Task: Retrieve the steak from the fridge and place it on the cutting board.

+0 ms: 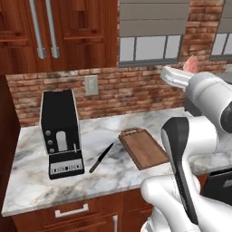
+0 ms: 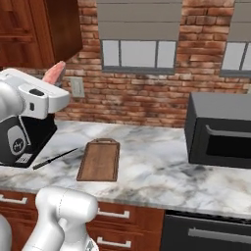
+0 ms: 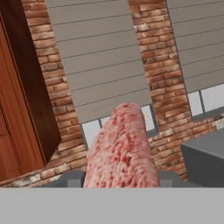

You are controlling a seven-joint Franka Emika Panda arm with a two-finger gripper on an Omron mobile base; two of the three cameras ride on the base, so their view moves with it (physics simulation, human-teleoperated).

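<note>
Carry step in hand: the pincer [image 3: 120,181] is clenched on the steak [image 3: 121,148], held high above the bench [image 1: 108,176], up at about 2 o'clock from the cutting board [image 1: 144,148] in the left base view. The next move calls for swinging down over the board (bare, knife [image 1: 101,157] just beside it) and releasing. The steak is a pinkish-red slab with pale marbling, standing on edge between the jaws.

From my station, the steak [image 3: 121,146] shows between both fingertips in the hand view, its lower end cut by the grey gripper body. In the left base view I see only its pink tip [image 1: 190,65] above the white wrist. The arm covers the cutting board's [image 1: 144,148] near right corner there. The microwave [image 2: 220,129] runs off the right base view's edge. The coffee machine's [image 1: 60,132] panel markings are too small to read.
</note>
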